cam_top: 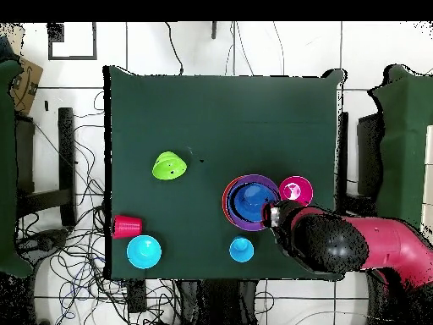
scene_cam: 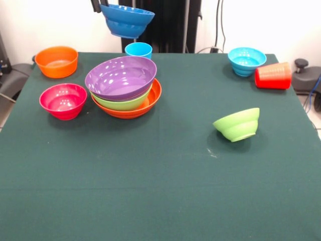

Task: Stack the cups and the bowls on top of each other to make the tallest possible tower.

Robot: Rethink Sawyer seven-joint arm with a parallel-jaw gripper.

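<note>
My gripper [scene_cam: 100,5] shows only its tips at the top edge of the front view. It is shut on the rim of the dark blue bowl [scene_cam: 127,20] and holds it in the air above and behind the tower [scene_cam: 125,86]. The tower is a large purple bowl in a lime green one in an orange one. From overhead the blue bowl [cam_top: 251,201] hangs over the purple bowl [cam_top: 232,212], with the gripper [cam_top: 272,213] at its rim. The light blue cup [scene_cam: 139,49] stands upright behind the tower. The red cup [scene_cam: 273,76] lies on its side at the right.
A small orange bowl [scene_cam: 56,61] and a magenta bowl [scene_cam: 63,100] sit left of the tower. A light blue bowl [scene_cam: 246,60] stands beside the red cup. A small lime green bowl [scene_cam: 237,124] lies tilted right of centre. My arm [cam_top: 347,245] covers the table's corner overhead.
</note>
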